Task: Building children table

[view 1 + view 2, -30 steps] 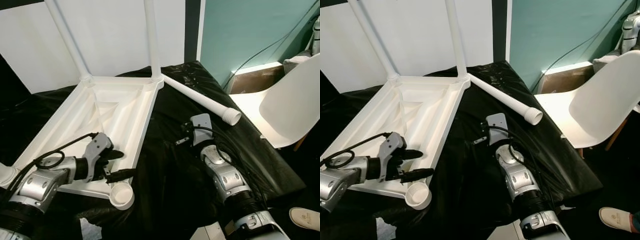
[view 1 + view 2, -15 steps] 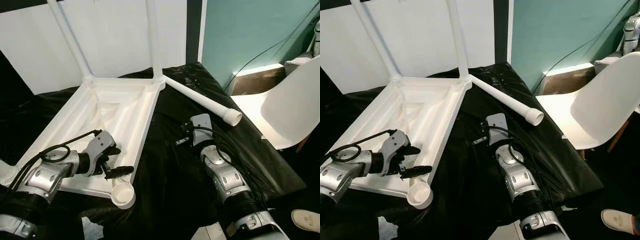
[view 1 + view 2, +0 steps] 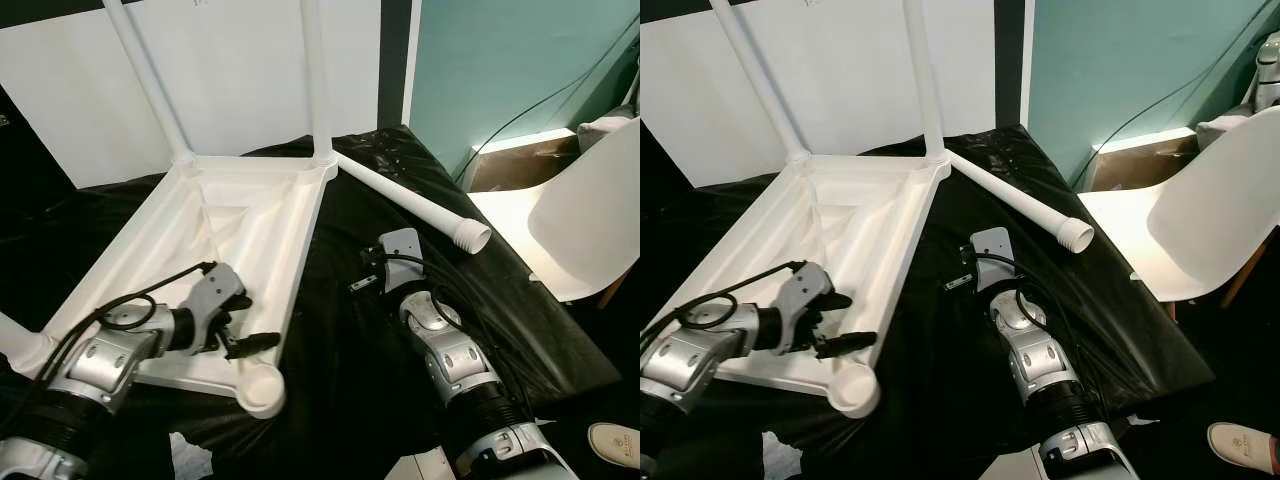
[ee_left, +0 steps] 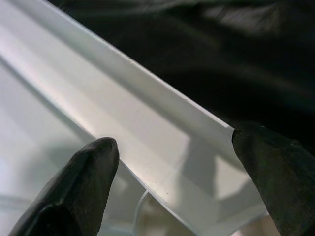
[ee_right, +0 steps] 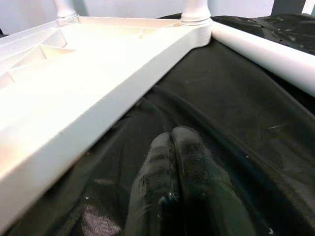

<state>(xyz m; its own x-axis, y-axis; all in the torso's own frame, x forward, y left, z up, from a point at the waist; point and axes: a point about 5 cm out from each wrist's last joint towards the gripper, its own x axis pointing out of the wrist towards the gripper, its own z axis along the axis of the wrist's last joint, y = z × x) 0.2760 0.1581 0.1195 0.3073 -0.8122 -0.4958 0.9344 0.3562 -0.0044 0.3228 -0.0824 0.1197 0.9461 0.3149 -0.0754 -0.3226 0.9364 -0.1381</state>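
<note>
Item: white plastic children's table top (image 3: 235,225), upside down on black plastic sheeting (image 3: 345,330).

Progress: two white tubular legs (image 3: 318,80) stand fitted at the corners farthest from the grippers, a third at the near-left corner. One loose white tubular leg (image 3: 415,202) lies beyond the right gripper (image 5: 172,162). The empty round corner socket (image 3: 258,388) sits just below the left gripper (image 3: 240,325).

Grippers: left spread, straddling the top's rim; right pressed together, resting on the sheeting.

Obscured: leg tops cut off.

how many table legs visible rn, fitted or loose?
4. Three legs stand fitted in the upturned table top's corners: far-left leg, far-right leg, near-left leg. One loose leg lies on the black cloth.
</note>
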